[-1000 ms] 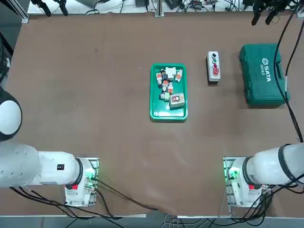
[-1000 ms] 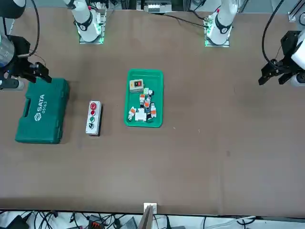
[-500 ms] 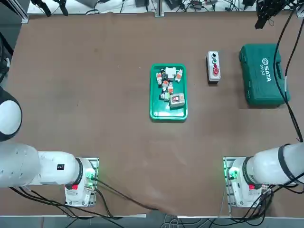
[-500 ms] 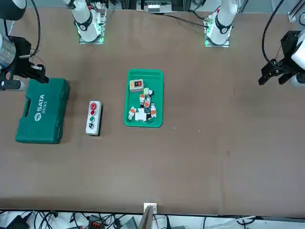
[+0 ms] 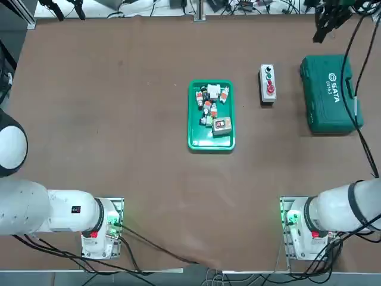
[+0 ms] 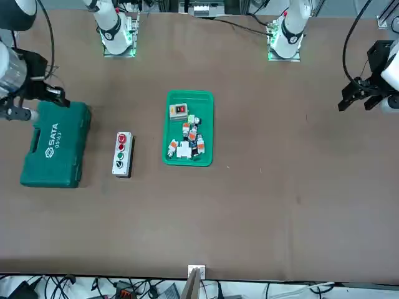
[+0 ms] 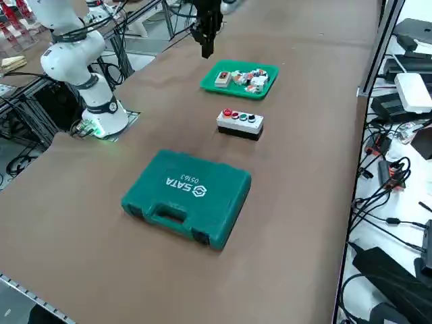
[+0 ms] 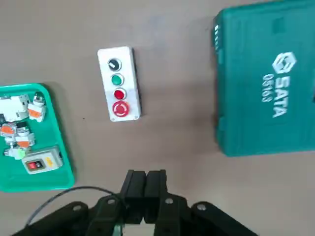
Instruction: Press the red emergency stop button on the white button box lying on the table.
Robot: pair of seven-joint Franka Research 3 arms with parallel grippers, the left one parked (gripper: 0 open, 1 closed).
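— Movement so far? What should you read from it?

— Your right gripper (image 8: 145, 184) has drifted over the last second while staying high above the table's (image 5: 119, 149) far right corner. It has not come down, so by my judgement the press is not begun.

— Where is the target?

— The white button box (image 5: 267, 84) lies near the far edge, between the green tray (image 5: 193, 113) and the green case (image 5: 329, 93), apart from both. The red emergency stop button (image 8: 119, 109) sits at the box's end nearer the robot.

— Pose?

— Gripper points straight down, well raised, nothing held. In the wrist view the fingers (image 8: 136, 187) are pressed together, which suits poking the button.
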